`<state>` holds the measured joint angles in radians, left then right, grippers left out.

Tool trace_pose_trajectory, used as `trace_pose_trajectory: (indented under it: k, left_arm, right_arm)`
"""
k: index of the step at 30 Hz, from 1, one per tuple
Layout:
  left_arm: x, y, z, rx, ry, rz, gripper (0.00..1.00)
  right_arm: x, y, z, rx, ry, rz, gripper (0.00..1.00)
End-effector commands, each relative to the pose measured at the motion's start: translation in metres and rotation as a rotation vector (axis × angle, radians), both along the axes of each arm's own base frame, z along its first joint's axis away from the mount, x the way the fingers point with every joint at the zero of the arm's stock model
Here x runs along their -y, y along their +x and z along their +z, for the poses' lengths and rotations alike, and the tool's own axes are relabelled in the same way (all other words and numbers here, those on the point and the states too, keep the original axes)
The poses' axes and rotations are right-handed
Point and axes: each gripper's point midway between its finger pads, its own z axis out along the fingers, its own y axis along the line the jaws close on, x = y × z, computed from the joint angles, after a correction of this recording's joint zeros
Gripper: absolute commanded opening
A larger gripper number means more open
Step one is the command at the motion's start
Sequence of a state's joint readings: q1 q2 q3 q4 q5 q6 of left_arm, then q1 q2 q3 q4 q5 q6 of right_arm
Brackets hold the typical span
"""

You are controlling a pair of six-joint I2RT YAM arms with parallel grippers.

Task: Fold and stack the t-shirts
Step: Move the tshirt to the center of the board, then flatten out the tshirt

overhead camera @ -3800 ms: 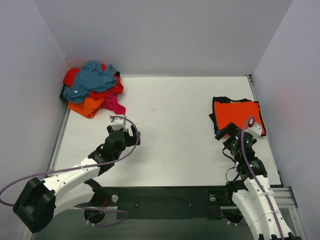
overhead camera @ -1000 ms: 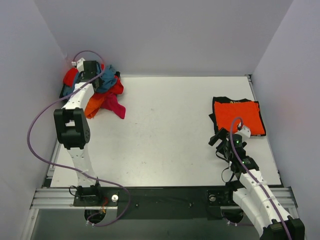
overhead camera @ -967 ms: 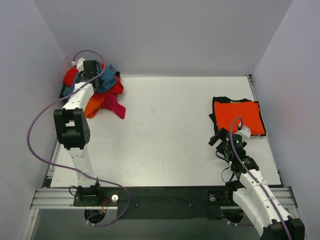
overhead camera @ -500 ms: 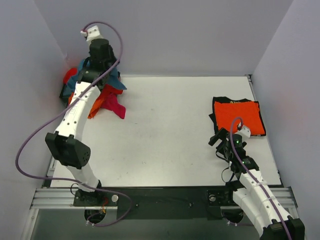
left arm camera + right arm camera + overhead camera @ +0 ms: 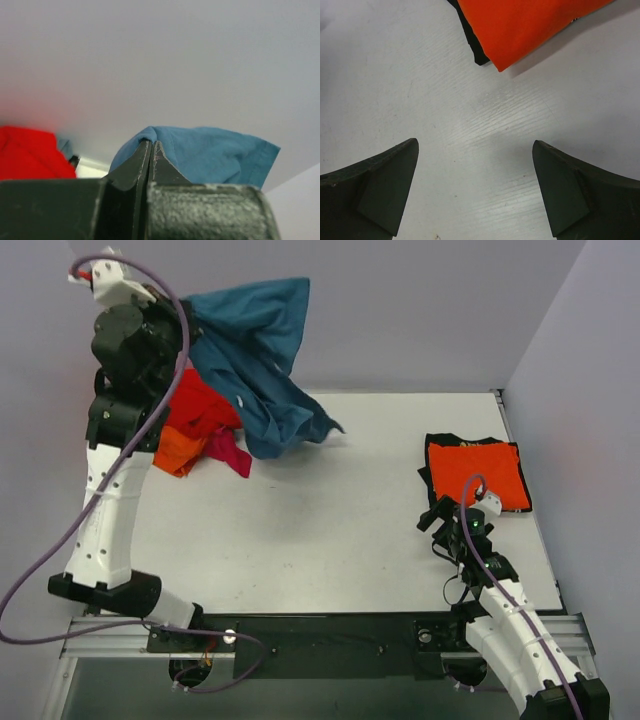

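Observation:
My left gripper (image 5: 185,325) is raised high at the back left and shut on the teal blue t-shirt (image 5: 262,368), which hangs in the air with its lower edge near the table. The left wrist view shows the same teal blue t-shirt (image 5: 210,152) pinched between the closed fingers (image 5: 131,162). Under it lies a heap of red (image 5: 198,404), orange (image 5: 170,453) and magenta pink (image 5: 231,452) t-shirts. At the right, a folded orange t-shirt (image 5: 480,473) rests on a folded black one (image 5: 434,445). My right gripper (image 5: 447,515) stands open over bare table, just in front of that stack (image 5: 520,25).
White table (image 5: 350,510) with grey walls on three sides. A dark rail (image 5: 330,630) runs along the near edge by the arm bases. A purple cable (image 5: 40,540) loops off the left arm.
My left arm has risen from the heap, lifting the teal blue t-shirt up off the pile. The right arm has lowered slightly.

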<state>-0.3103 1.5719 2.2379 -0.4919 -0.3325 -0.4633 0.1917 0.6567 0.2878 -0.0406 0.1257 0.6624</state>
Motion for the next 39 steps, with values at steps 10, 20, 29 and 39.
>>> trace_pose_trajectory:
  k: [10, 20, 29, 39]
  left_arm:
    - [-0.041, -0.057, -0.257, -0.408, -0.038, 0.117, 0.7]
    - [0.021, -0.082, -0.354, -0.534, -0.021, -0.178, 0.71]
    - [0.07, -0.068, -0.377, -0.545, 0.16, -0.245, 0.72]
    - [0.076, -0.065, -0.395, -0.552, 0.19, -0.259, 0.74]
  right_arm:
    - [-0.038, 0.014, 0.0, -0.061, 0.012, 0.191, 0.88]
    - [-0.102, 0.065, -0.004, -0.305, -0.08, 0.299, 0.77]
    - [-0.11, 0.144, -0.016, -0.387, 0.202, 0.083, 0.66]
    - [-0.11, 0.22, -0.022, -0.265, 0.436, -0.065, 0.62]
